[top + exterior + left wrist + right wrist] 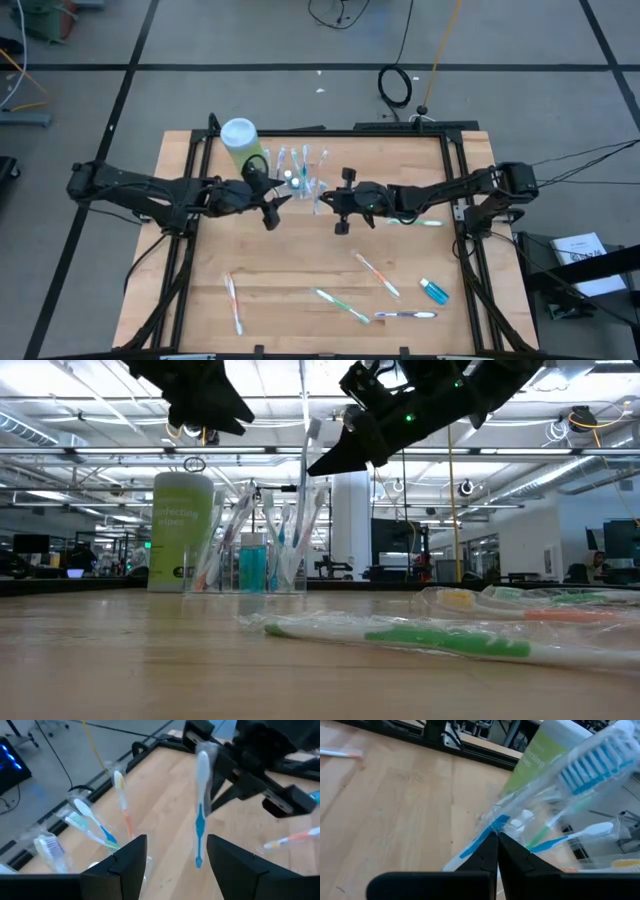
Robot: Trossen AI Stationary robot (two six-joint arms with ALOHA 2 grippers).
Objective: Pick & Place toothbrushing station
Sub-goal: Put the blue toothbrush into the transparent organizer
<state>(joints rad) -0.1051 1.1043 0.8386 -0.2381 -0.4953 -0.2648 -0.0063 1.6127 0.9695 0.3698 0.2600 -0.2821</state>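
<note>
A clear cup [303, 185] with several wrapped toothbrushes standing in it sits at the table's far middle; it also shows in the low view [250, 572]. My right gripper [338, 205] hangs just right of the cup, shut on a wrapped blue-and-white toothbrush [200, 810]. The brush stands upright, head up, above the cup [304, 450]. My left gripper [271, 210] is open and empty just left of the cup. In the left wrist view its fingers [175, 865] stand on either side of the held brush without touching it. My right gripper pinches the toothbrush's handle at its blue middle part [492, 826] between its two shut fingertips [487, 851], through the clear wrapper. The fingers lie across the handle. The brush stands about upright, its bristle head [590, 765] on top. Whether its lower end touches the cup, I cannot tell.
A light-green bottle with a white cap [240, 140] stands beside the cup at the far left. Loose wrapped toothbrushes lie at the near left [232, 300], near middle [342, 305], [375, 272] and right [420, 222]. A blue toothpaste tube [434, 291] lies near right.
</note>
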